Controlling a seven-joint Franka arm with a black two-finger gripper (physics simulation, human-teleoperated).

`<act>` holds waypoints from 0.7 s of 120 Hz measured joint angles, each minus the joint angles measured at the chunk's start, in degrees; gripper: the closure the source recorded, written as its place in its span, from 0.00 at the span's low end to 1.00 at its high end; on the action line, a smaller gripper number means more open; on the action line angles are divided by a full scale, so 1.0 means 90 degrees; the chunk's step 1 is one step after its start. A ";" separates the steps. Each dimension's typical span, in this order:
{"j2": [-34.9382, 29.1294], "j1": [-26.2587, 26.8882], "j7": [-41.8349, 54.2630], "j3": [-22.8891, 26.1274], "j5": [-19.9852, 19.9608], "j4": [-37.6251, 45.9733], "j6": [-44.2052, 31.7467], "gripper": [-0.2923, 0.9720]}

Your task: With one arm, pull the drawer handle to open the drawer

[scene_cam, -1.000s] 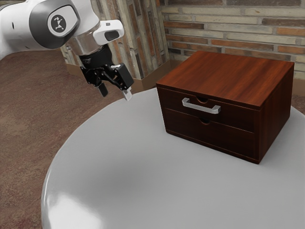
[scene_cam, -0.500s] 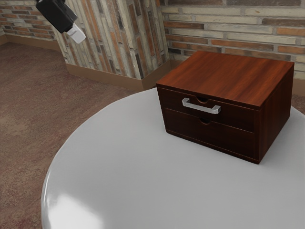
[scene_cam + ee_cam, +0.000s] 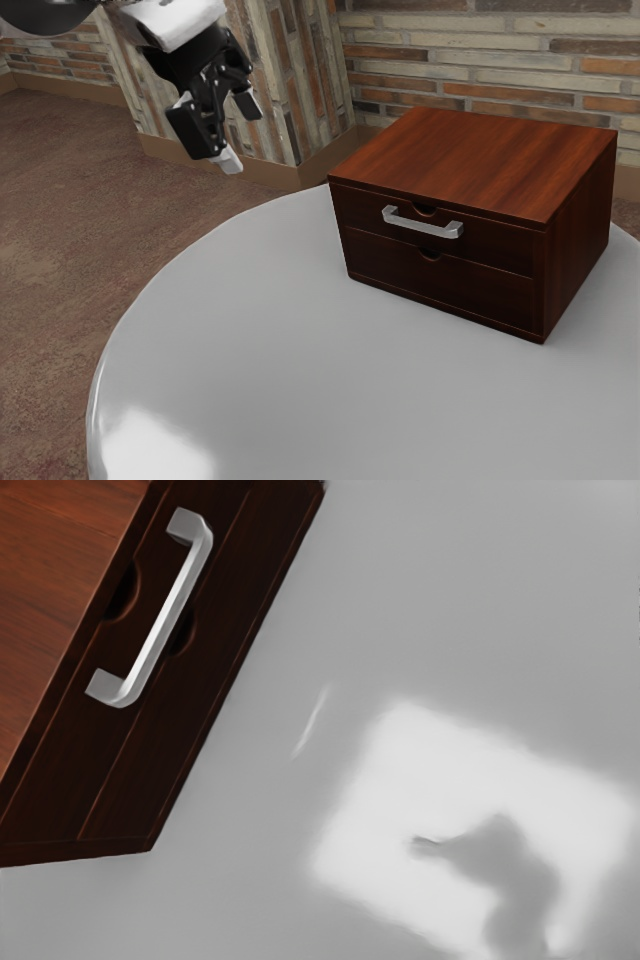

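Drawer [image 3: 500, 245] shut and nothing grasped, so the step in hand is the approach.

The round glossy grey table [image 3: 300, 400] spreads wide and bare in front of the dark reddish-brown wooden cabinet [image 3: 480, 160], which stands toward the exterior view's right, near the red-and-tan brick wall [image 3: 480, 60]. That bare stretch leaves plenty of room for the drawer to slide out and for the arm to back away with it. The table's curved rim is well apart from the cabinet's front.

The drawer is the upper of two, its face flush with the lower drawer [image 3: 450, 285] beneath it. On it sits the silver bar-shaped metal handle [image 3: 422, 224], standing off the wood over a small half-round notch. The wrist view shows it too [image 3: 155, 620], with a clear gap behind the bar.

The black two-finger gripper [image 3: 232, 105] hangs high at the exterior view's upper left, well apart from the handle and off the table's edge. I cannot tell whether it is open or closed, and it holds nothing.

The next move likely calls for a long reach across and down, lining up square to the bar and closing round it. The pull should then run straight out along the drawer's travel, since a skewed one could drag the whole cabinet.
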State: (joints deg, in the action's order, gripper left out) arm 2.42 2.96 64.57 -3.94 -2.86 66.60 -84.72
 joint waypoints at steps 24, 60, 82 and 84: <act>0.0355 0.0106 0.0737 0.0311 0.0007 0.0264 -0.0568 0.23; 0.1394 0.0166 0.1414 0.0498 0.0027 0.0373 -0.1506 0.23; 0.1806 0.0248 0.1465 0.0500 0.0008 0.0333 -0.2040 0.23; 0.1836 0.0247 0.1463 0.0499 0.0009 0.0329 -0.2084 0.23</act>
State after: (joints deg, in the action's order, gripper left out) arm 18.94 5.19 77.74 0.55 -2.78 69.56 -103.47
